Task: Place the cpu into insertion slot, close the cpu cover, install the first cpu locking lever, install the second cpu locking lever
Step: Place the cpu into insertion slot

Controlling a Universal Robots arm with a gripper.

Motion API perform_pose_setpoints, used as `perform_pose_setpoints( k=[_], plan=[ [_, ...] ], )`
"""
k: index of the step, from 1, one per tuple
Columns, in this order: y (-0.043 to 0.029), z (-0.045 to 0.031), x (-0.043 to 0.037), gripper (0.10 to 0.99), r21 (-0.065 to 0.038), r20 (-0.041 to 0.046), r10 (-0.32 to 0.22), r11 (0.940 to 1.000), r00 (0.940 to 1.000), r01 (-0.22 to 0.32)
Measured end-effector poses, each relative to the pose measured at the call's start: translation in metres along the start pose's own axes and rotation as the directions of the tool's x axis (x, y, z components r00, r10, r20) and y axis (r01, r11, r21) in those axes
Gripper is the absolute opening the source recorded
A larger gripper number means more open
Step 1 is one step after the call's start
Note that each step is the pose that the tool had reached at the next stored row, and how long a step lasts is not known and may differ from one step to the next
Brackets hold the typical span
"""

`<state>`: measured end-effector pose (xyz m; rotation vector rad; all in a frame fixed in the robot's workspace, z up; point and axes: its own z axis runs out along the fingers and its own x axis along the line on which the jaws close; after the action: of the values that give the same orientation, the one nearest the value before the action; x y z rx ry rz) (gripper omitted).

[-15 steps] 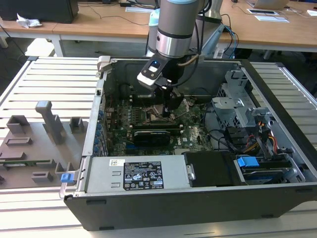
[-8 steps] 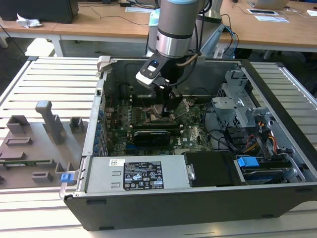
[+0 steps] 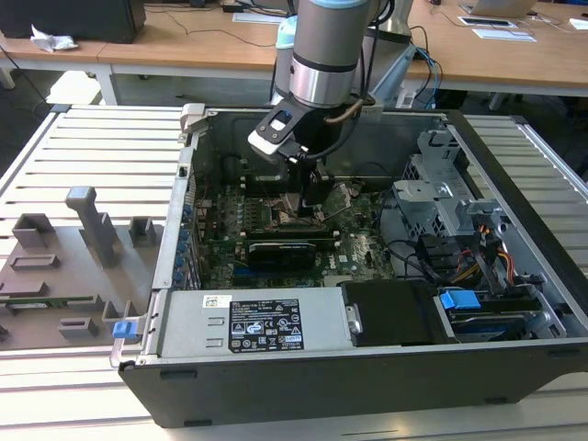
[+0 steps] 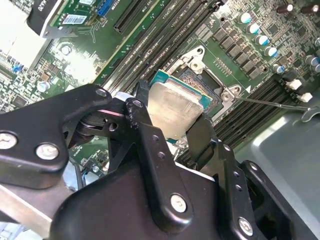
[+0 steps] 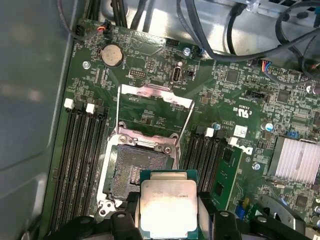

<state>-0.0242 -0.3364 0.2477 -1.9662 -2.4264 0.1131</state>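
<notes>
Gripper (image 5: 166, 202) pinching cpu (image 5: 167, 210) by its edges; insertion slot (image 5: 131, 167) bare just beyond fingertips, cpu cover (image 5: 155, 93) flipped open.

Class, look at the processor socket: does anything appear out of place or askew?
The cpu, gripped by the pincer, overlaps just one corner of the insertion slot, unseated; the cpu cover stands open. Nothing looks damaged.
</notes>
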Motion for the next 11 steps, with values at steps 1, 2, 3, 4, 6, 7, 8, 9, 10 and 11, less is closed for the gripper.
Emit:
perform_pose_setpoints(
  k=[1, 2, 3, 4, 6, 7, 8, 9, 10, 11],
  plan=[
    [0.0, 0.0, 0.0, 0.541, 0.0, -0.0003, 0.006, 1.0, 1.0, -0.006],
    [0.0, 0.0, 0.0, 0.541, 0.001, -0.001, 0.019, 0.9998, 0.9998, -0.019],
    [0.0, 0.0, 0.0, 0.541, 0.001, -0.0014, 0.027, 0.9996, 0.9996, -0.027],
    [0.0, 0.0001, 0.0, 0.541, 0.001, -0.0016, 0.033, 0.9995, 0.9995, -0.033],
    [0.0, 0.0001, 0.0, 0.541, 0.002, -0.0021, 0.044, 0.999, 0.999, -0.044],
    [0.0, 0.0001, 0.0, 0.541, 0.002, -0.0024, 0.05, 0.9987, 0.9987, -0.05],
    [0.0, 0.0001, 0.0, 0.541, 0.002, -0.0026, 0.057, 0.9984, 0.9984, -0.057],
    [0.0, 0.0001, 0.0, 0.541, 0.002, -0.0028, 0.062, 0.9981, 0.9981, -0.062],
    [0.0, 0.0001, 0.0, 0.541, 0.003, -0.0032, 0.071, 0.9975, 0.9975, -0.071],
    [0.0, 0.0002, 0.0, 0.541, 0.003, -0.0034, 0.076, 0.9971, 0.9971, -0.076]
  ],
)
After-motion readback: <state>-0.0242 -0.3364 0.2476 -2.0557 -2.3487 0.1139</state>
